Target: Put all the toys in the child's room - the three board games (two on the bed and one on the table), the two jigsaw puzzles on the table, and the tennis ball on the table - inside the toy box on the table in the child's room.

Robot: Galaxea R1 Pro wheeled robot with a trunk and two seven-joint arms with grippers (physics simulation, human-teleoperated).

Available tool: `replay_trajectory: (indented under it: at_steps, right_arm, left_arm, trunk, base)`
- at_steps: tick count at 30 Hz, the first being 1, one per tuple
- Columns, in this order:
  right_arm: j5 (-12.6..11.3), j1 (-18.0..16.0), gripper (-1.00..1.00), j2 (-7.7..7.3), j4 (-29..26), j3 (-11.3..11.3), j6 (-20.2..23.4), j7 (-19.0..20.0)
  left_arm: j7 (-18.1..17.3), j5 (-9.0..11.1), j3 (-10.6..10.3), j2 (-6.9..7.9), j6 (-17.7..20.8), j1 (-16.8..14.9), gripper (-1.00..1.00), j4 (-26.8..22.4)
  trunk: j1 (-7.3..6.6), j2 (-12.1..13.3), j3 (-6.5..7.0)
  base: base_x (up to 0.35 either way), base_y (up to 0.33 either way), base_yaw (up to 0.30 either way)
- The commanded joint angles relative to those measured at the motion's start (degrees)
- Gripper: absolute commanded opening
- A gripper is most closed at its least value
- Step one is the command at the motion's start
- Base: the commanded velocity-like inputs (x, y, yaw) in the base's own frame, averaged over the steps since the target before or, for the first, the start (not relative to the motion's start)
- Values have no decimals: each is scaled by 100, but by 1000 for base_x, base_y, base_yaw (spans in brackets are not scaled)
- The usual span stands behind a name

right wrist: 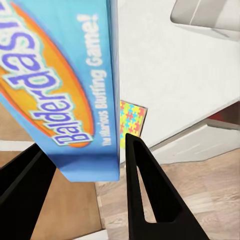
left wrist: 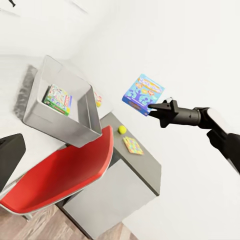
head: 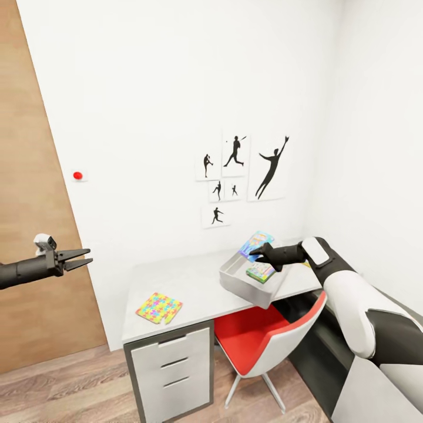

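Left gripper (head: 82, 258) free in air off the table's (head: 194, 282) left edge, fingers spread, empty. Jigsaw puzzle (head: 158, 308) near front-left corner. Toy box (head: 241, 284) at front edge — one game inside. Right gripper (head: 257, 252) above it, clamped on blue board game (head: 256, 244).

Left arm extended forward, level; left tool (head: 82, 258) with fingers slightly parted, holding nothing. Right arm reaches inward, elbow bent; right tool (head: 258, 252) closed on a box edge.
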Motion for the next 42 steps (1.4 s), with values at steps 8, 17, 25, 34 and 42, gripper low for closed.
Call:
replay_trajectory:
  at_steps: [8,17,25,34,42]
  right_arm:
    - [60,-3,-100,-7,16,-55,25,43]
    - [68,-28,-100,-101,76,-57,25,1]
    - [44,-29,-100,-157,278,-153,25,6]
    - [49,-20,-100,-165,290,-267,25,13]
    - [62,-24,-100,-165,328,-264,25,-8]
  left_arm:
    - [-23,-4,0,-1,65,-2,100,14]
    - [-23,-4,0,-1,54,0,100,174]
    - [-23,5,0,-9,61,2,100,246]
    - [-23,13,0,-10,51,2,100,347]
    - [-23,14,0,-10,47,0,100,364]
  trunk:
    - [2,-5,-5]
    - [2,-5,-5]
    - [2,-5,-5]
    - [2,-5,-5]
    - [2,-5,-5]
  base:
    - [46,0,6]
    - [61,0,0]
    - [18,0,0]
    - [64,34,0]
    - [73,34,0]
